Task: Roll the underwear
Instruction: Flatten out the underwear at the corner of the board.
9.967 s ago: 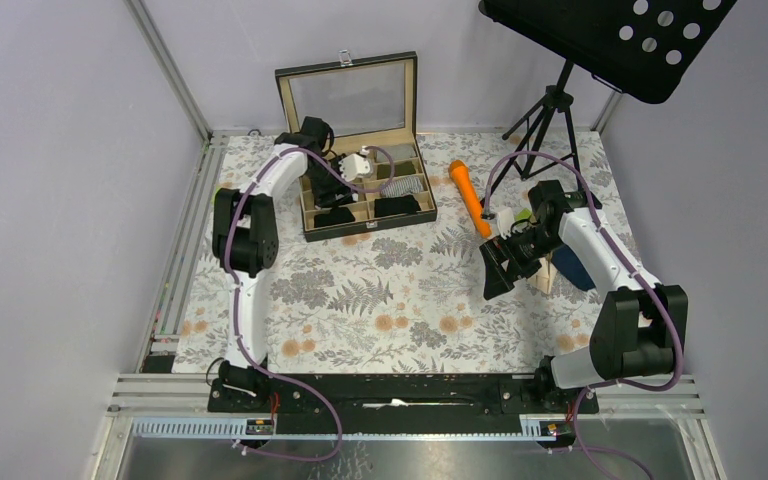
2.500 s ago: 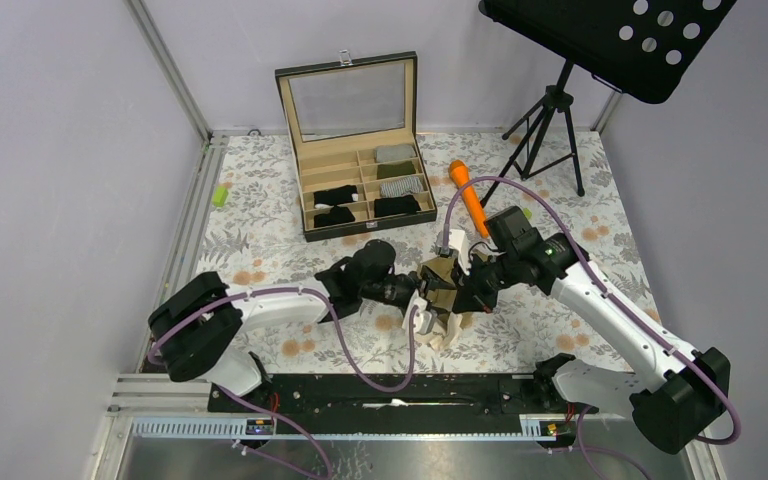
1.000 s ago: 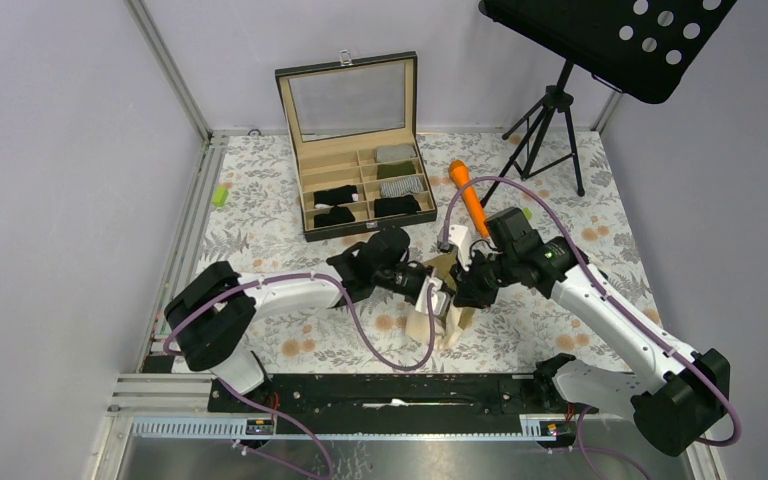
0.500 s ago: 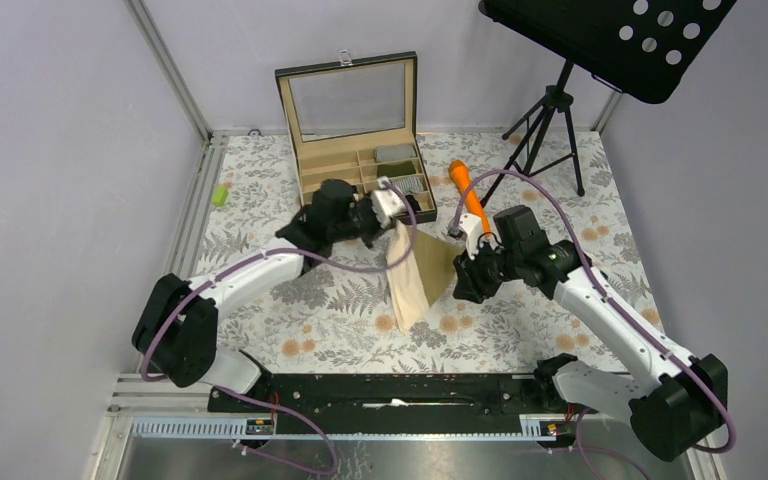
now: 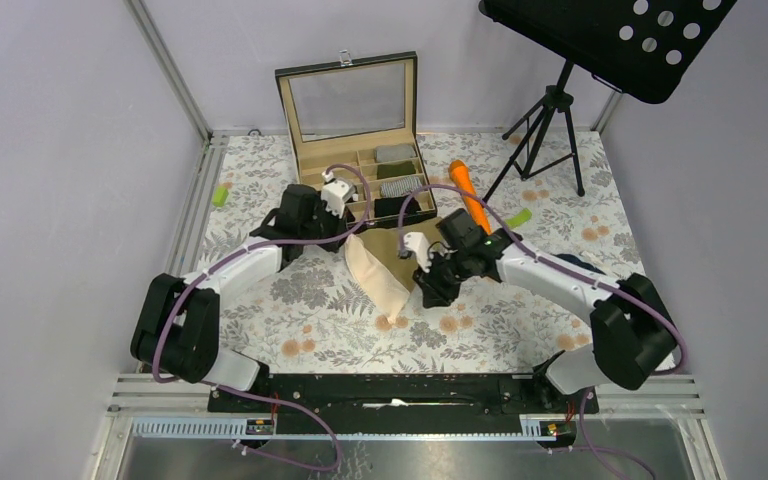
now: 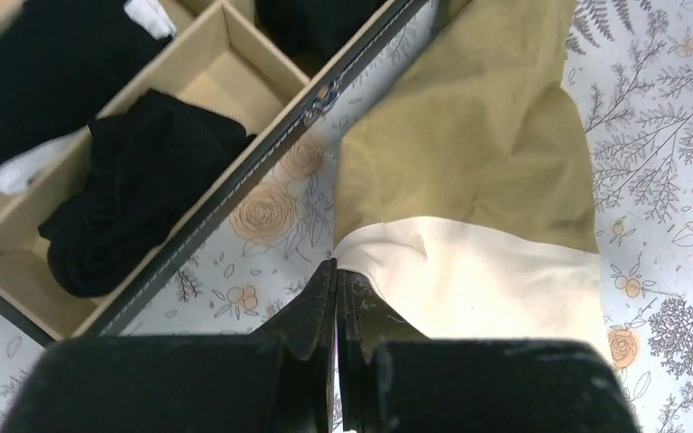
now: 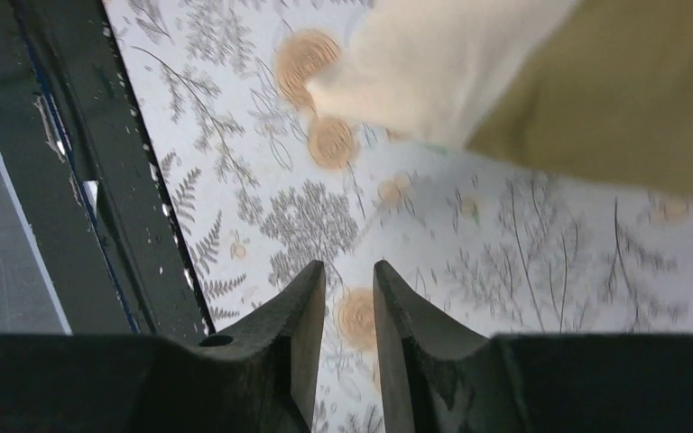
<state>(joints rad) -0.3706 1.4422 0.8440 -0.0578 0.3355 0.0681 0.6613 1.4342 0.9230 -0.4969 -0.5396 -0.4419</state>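
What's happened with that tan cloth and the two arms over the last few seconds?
The left gripper, shut on the olive-tan underwear, carried it from near the table's front edge up toward the open box, where it now drapes down onto the table. The right gripper, which had been at the cloth too, has let go and is partly open beside it. The box, orange stick and music stand have not moved.

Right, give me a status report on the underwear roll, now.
Left gripper shut on the olive-tan briefs, pinching the cream edge. Right gripper partly open, empty, above the floral mat. Briefs not yet rolled. Compartment box close beside the cloth.
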